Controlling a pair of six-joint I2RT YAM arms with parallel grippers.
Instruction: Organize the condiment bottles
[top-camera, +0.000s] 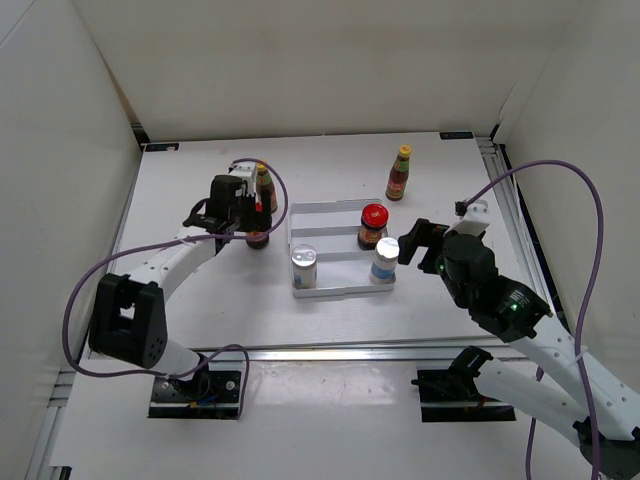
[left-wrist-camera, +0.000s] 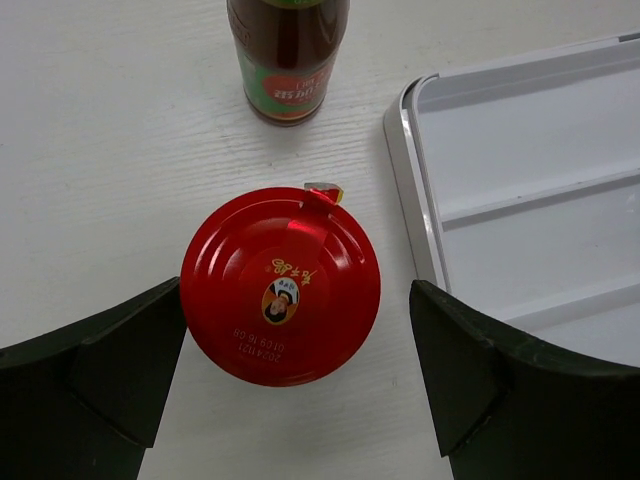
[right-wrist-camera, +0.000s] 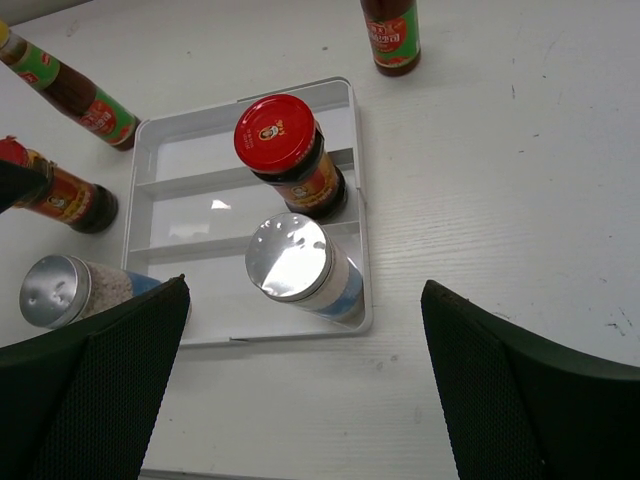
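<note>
My left gripper (top-camera: 243, 215) (left-wrist-camera: 296, 292) is open and straddles a squat dark jar with a red lid (left-wrist-camera: 280, 285) (top-camera: 258, 238) standing on the table left of the white tray (top-camera: 340, 290). The left finger is close to the lid; the right finger stands apart from it. A slim sauce bottle (left-wrist-camera: 288, 60) (top-camera: 265, 185) stands just beyond the jar. In the tray stand a second red-lidded jar (top-camera: 373, 225) (right-wrist-camera: 282, 140) and two silver-topped shakers (top-camera: 304, 265) (top-camera: 385, 260). A second sauce bottle (top-camera: 400, 172) stands on the table behind the tray. My right gripper (top-camera: 412, 245) (right-wrist-camera: 305, 290) is open and empty, above the tray's near right corner.
The tray's ridged rim (left-wrist-camera: 410, 190) lies close to the right of my left gripper's right finger. White walls enclose the table at the back and both sides. A metal rail (top-camera: 330, 350) runs along the near edge.
</note>
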